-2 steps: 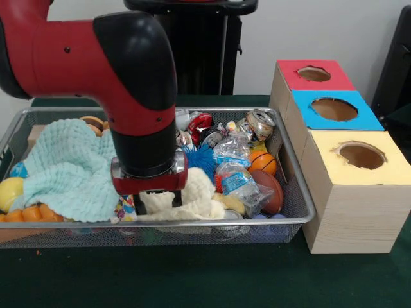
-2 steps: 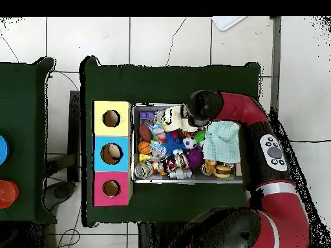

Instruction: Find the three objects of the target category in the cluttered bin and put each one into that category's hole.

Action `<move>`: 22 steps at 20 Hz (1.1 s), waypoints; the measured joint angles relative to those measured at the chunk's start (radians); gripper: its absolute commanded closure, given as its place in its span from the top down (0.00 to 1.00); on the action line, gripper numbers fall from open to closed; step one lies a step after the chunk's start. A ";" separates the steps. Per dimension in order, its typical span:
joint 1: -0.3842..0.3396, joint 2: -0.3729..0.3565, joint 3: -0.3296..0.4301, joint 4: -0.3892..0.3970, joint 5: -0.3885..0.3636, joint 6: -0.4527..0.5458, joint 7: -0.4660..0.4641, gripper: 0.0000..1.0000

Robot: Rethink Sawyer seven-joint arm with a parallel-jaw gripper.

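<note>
Wire bin crammed with clutter, beside boxes — red, blue, yellow-topped holes

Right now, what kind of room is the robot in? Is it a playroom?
Probably a robot lab or test room, not a playroom. A red robot arm reaches into a wire bin of jumbled toys and cans on a green-covered table, beside three boxes with sorting holes, on a plain tiled floor.

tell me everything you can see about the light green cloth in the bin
The light green cloth is a soft, waffle-textured fabric, crumpled and draped in a heap over the clutter at one end of the wire mesh bin. Orange and yellow toys poke out beneath its edges. The arm stands right beside it, and a cream cloth lies next to it.
</note>
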 measured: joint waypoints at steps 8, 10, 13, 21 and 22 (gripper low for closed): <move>-0.002 0.041 0.005 -0.076 -0.002 0.072 -0.012 0.00; -0.002 0.044 0.005 -0.080 -0.004 0.075 -0.012 0.00; -0.003 0.048 0.005 -0.084 -0.005 0.078 -0.012 0.00; -0.003 -0.019 0.004 -0.005 0.015 0.077 -0.012 0.00; -0.002 -0.031 0.004 0.007 0.020 0.077 -0.012 0.00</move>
